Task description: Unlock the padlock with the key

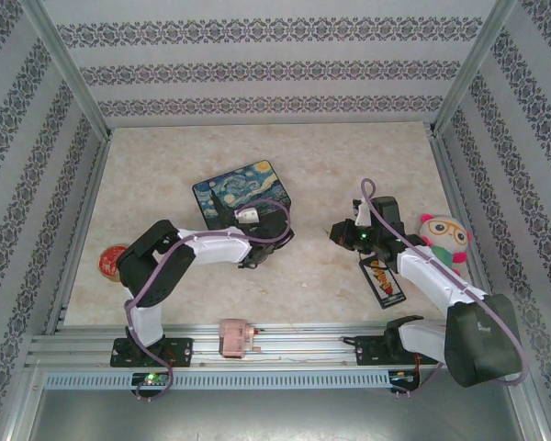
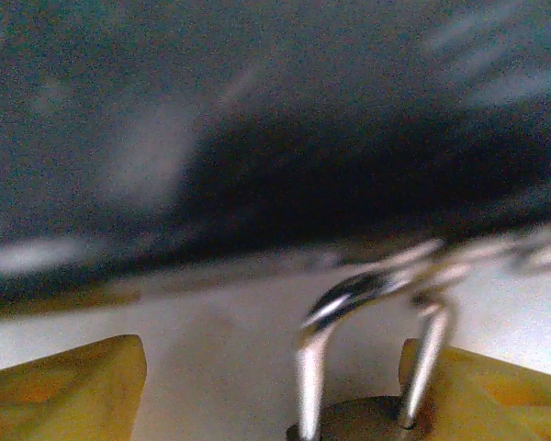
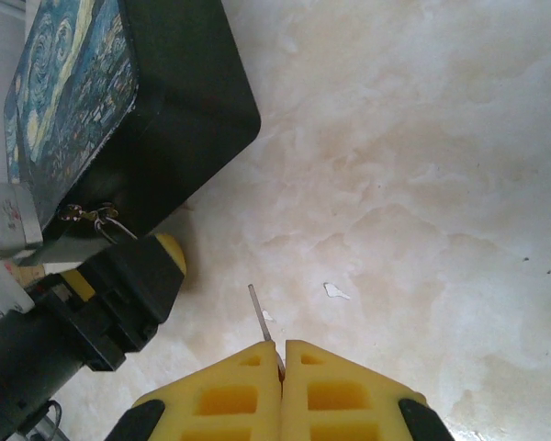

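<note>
so the padlock [image 2: 354,424] at the box's [image 3: 165,101] edge is being straddled by the left pincer [image 2: 274,372], jaws apart, nothing gripped, probably to steady it, while the key [image 3: 260,312] is being pinched tip-out in the closed right pincer [image 3: 282,354].

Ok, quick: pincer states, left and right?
Left pincer: open, fingers either side of the padlock, not yet clamped on it.
Right pincer: closed, holding the key.
</note>
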Robot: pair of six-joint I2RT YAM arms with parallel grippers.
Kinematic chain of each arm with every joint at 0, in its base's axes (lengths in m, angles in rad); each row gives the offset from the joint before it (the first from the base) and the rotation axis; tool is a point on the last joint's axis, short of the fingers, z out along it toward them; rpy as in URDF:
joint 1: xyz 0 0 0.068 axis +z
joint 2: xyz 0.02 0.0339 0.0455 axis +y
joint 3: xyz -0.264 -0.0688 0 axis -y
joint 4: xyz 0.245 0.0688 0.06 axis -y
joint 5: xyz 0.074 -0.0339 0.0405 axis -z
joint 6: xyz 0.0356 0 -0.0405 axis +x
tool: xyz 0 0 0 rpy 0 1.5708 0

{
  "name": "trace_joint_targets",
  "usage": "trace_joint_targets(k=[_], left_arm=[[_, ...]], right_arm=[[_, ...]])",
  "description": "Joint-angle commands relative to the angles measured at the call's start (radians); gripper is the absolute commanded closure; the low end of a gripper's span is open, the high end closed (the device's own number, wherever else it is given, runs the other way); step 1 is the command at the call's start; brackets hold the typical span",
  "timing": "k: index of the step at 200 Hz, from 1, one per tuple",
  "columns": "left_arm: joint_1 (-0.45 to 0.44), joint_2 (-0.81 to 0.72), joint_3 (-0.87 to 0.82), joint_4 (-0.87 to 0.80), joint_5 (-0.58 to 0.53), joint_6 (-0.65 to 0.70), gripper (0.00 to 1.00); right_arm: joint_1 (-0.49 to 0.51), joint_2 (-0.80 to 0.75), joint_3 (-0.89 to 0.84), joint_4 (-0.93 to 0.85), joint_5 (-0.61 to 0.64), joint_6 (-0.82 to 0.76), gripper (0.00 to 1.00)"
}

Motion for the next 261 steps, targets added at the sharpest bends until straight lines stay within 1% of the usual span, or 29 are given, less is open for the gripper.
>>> trace_joint_targets(k=[1,31,70,77,80,87,91,103,109,151,157,177,190,210,217,261], left_arm=[[0.01,-0.066,-0.047,0.04,0.042,0.018,0.28],[0.01,-0.082,-0.051,0.069,0.06,0.058,0.27],[0.012,-0.041,-0.006,0.072,0.043,0.105,0.28],[0.012,-0.03,0.004,0.07,0.04,0.112,0.29],[0.011,-0.027,0.008,0.07,0.04,0.115,0.31],[0.013,-0.02,0.016,0.07,0.04,0.123,0.33],[0.013,-0.016,0.02,0.07,0.037,0.127,0.35],[0.014,-0.007,0.03,0.07,0.035,0.133,0.37],[0.016,-0.003,0.034,0.071,0.035,0.136,0.39],[0.025,0.013,0.057,0.032,0.011,0.138,0.4],[0.027,0.014,0.059,0.027,0.008,0.138,0.43],[0.028,0.013,0.058,0.02,-0.003,0.139,0.44],[0.031,0.015,0.059,0.02,-0.009,0.139,0.49],[0.037,0.019,0.062,0.014,-0.018,0.138,0.51],[0.039,0.021,0.065,0.009,-0.021,0.138,0.52],[0.039,0.032,0.069,-0.006,-0.029,0.146,0.53]], right_arm=[[-0.008,-0.002,0.026,0.02,-0.006,0.005,1.0],[-0.008,-0.015,0.022,0.019,0.002,0.01,1.0],[-0.008,-0.034,0.017,0.021,0.009,0.022,1.0],[-0.007,-0.039,0.015,0.023,0.012,0.025,1.0],[-0.008,-0.04,0.015,0.023,0.014,0.027,1.0],[-0.008,-0.044,0.013,0.024,0.016,0.029,1.0],[-0.009,-0.047,0.012,0.024,0.017,0.03,1.0],[-0.008,-0.053,0.01,0.025,0.019,0.032,1.0],[-0.008,-0.055,0.009,0.026,0.021,0.034,1.0],[-0.007,-0.058,0.008,0.032,0.025,0.039,1.0],[-0.007,-0.058,0.009,0.035,0.025,0.04,1.0],[-0.007,-0.052,0.007,0.042,0.025,0.043,1.0],[-0.006,-0.047,0.007,0.046,0.025,0.044,1.0],[-0.005,-0.041,0.005,0.053,0.025,0.049,1.0],[-0.004,-0.041,0.004,0.055,0.025,0.049,1.0],[-0.003,-0.049,0.001,0.054,0.028,0.049,1.0]])
